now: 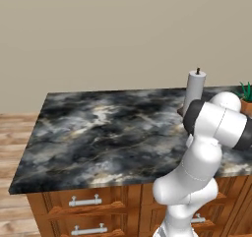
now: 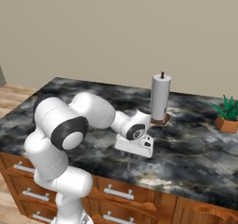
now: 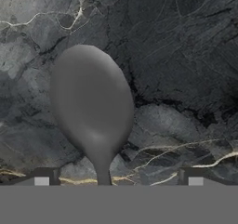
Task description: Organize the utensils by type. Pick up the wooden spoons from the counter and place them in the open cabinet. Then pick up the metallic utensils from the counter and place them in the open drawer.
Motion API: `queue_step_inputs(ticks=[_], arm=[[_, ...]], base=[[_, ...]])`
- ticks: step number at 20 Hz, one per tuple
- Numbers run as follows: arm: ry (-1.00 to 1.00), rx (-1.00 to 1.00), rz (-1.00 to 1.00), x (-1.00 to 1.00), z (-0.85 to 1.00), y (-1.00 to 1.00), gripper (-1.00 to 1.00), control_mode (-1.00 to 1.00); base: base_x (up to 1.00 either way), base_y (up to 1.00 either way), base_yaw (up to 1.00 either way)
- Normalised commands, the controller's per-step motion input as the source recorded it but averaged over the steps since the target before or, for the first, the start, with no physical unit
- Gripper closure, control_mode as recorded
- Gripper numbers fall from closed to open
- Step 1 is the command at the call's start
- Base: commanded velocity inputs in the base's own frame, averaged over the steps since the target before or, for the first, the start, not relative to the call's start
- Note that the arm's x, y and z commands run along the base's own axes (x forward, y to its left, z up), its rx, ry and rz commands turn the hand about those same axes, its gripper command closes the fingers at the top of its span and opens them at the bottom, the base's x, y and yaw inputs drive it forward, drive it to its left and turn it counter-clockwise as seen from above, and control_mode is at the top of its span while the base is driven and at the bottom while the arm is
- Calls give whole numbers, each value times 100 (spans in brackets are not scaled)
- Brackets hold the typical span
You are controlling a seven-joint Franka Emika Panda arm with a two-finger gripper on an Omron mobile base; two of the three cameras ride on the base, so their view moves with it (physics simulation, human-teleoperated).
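Gripper: we see our gripper [image 3: 118,177] with its two dark fingertips [image 3: 42,175] set wide apart at the bottom of the hand view, clamped on nothing; in the right base view the gripper [image 2: 132,157] hangs low over the bench, close to its near edge
Metal spoon: we find the grey metal spoon [image 3: 93,107] between our fingertips, touching neither; its oval bowl spreads broad above them and its thin neck runs down to the bottom of the hand view; in the right base view a thin grey stem [image 2: 128,164] shows just below the gripper, above the marble, and we cannot tell whether it rests on the slab
Bench: the black-and-grey marble bench [image 1: 98,133] lies under the spoon, with pale and tan veins crossing it
Paper-towel roll: we see a grey roll [image 2: 160,97] standing upright on a brown base, just beyond the gripper toward the far side
Potted plant: a small green plant in an orange pot [image 2: 227,114] stands at the far right of the bench, well apart from the gripper
Drawers: reddish-brown drawer fronts with silver bar handles [image 1: 85,200] line the near face of the bench, all of them closed as far as we see
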Motion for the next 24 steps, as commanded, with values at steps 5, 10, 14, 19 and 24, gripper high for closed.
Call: queue_step_inputs(ticks=[5,10,14,19,24], arm=[[0,0,4,-1,-1,18,-100,-100],[0,0,2,-3,-5,13,-100,-100],[0,0,0,-3,-13,0,-100,-100],[-2,-1,0,-5,-23,0,-100,-100],[-7,-5,0,-1,-29,6,-100,-100]], base=[[0,0,0],[0,0,0],[0,0,0],[0,0,0],[0,0,0]])
